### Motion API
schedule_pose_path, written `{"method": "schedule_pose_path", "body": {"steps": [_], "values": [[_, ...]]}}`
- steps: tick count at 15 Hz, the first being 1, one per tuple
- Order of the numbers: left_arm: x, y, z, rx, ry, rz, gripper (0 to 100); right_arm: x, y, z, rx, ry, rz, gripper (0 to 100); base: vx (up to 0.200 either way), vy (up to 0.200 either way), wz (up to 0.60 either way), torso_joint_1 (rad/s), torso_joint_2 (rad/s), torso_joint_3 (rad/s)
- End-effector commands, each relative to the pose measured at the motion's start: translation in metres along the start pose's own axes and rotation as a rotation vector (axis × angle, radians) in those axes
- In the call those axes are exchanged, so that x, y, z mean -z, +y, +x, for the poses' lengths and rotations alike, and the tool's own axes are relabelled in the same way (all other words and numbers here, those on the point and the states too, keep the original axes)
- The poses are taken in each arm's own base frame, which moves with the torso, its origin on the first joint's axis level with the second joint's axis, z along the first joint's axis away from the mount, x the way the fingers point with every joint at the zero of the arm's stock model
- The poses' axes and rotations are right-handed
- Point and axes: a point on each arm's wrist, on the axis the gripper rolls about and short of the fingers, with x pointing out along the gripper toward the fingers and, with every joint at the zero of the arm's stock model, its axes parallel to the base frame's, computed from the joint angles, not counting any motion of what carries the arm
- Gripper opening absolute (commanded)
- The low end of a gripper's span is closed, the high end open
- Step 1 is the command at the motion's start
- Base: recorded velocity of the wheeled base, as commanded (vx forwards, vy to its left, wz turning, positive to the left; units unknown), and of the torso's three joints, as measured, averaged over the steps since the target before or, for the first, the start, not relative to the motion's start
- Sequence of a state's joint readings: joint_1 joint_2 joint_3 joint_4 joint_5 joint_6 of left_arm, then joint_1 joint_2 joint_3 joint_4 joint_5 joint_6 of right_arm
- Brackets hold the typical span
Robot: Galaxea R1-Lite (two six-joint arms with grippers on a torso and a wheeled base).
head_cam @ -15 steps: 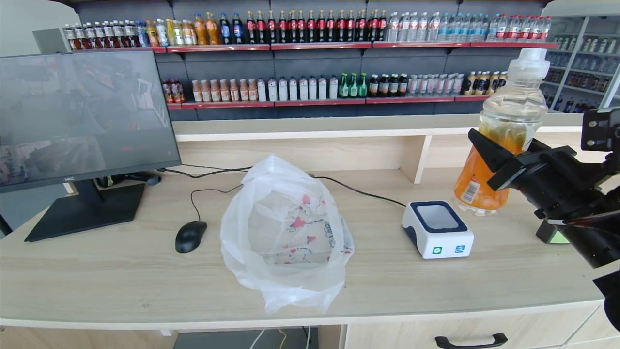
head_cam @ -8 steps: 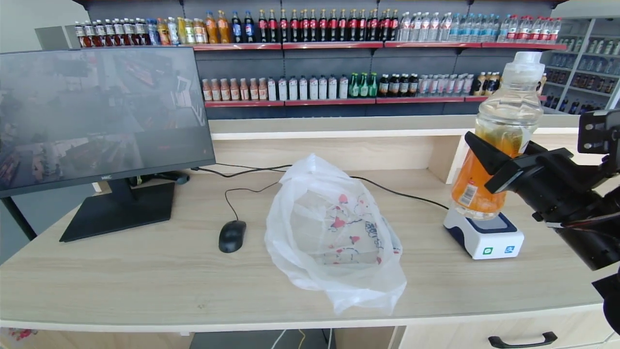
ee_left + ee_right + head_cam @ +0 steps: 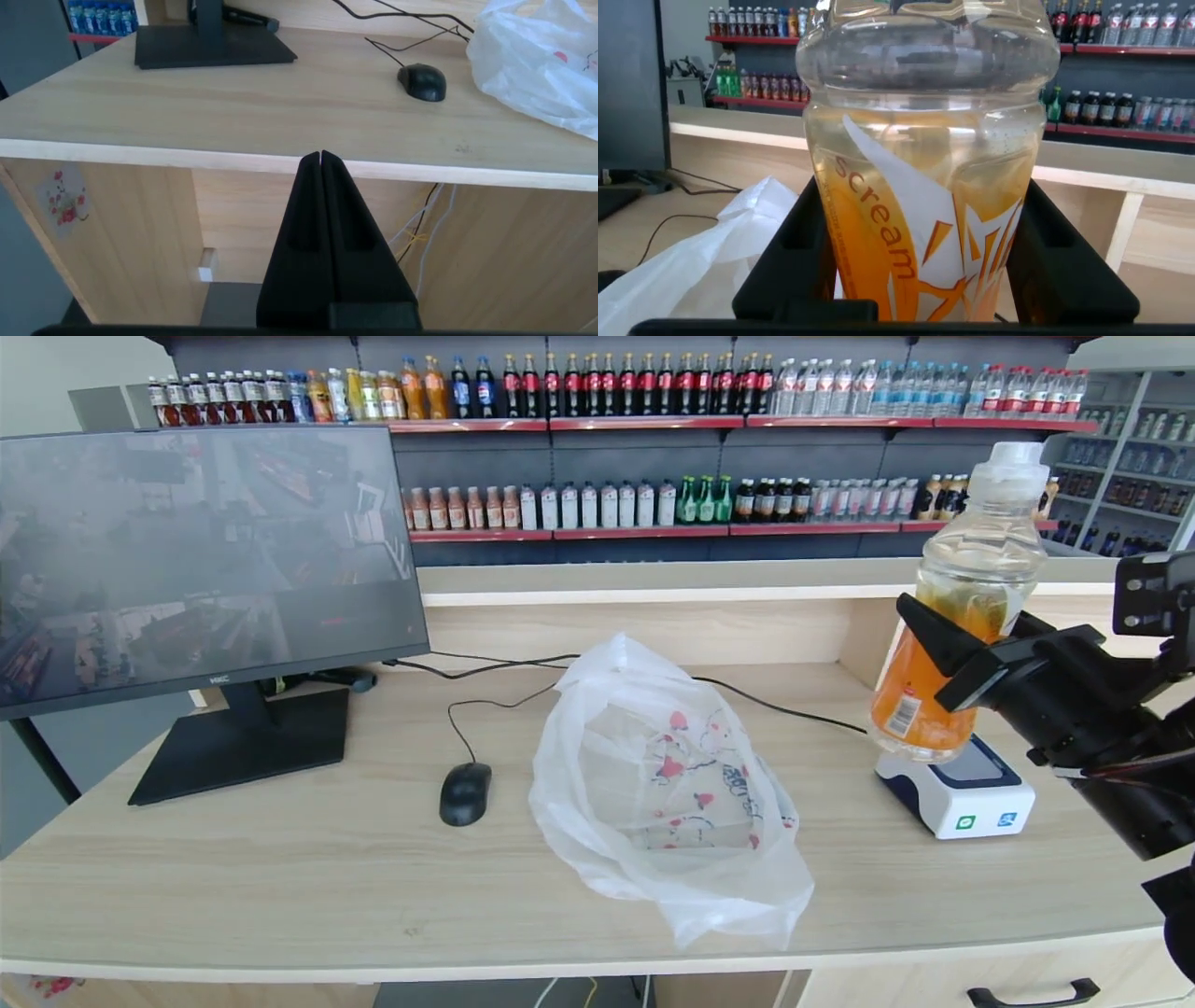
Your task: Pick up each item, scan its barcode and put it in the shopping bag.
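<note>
Orange drink bottle [image 3: 978,560] in right end effector [image 3: 962,621], above scanner [image 3: 971,800]

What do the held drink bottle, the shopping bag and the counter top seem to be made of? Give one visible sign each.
The bottle: clear glossy plastic, probably; orange drink shows through its wall. The shopping bag: thin translucent plastic film, crinkled, printed pattern faintly visible. The counter top: pale matte wood grain, perhaps laminate or veneer.
</note>
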State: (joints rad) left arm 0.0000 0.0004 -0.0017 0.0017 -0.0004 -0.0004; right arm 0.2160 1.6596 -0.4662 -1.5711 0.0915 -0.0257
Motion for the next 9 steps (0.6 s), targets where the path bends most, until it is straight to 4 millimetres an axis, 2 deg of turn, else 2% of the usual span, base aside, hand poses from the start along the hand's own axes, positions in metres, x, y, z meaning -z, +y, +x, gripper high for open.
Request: {"method": "schedule_pose_path", "body": {"steps": [1,6,9], "values": [[0.0,0.0,0.0,0.0,0.0,0.0,0,0.0013,0.0005,0.0001,-0.002,0.005,0.001,0,0.0,0.0,0.0,0.0,0.0,0.0],[0.0,0.0,0.0,0.0,0.0,-0.001,0,-0.0004,0.0009,0.0,-0.004,-0.001,0.001,0,0.0,0.0,0.0,0.0,0.0,0.0],[0.0,0.0,0.0,0.0,0.0,-0.001,0,-0.0008,0.0008,0.0009,-0.004,-0.004,0.001,0,0.0,0.0,0.6,0.004,0.0,0.001]]}}
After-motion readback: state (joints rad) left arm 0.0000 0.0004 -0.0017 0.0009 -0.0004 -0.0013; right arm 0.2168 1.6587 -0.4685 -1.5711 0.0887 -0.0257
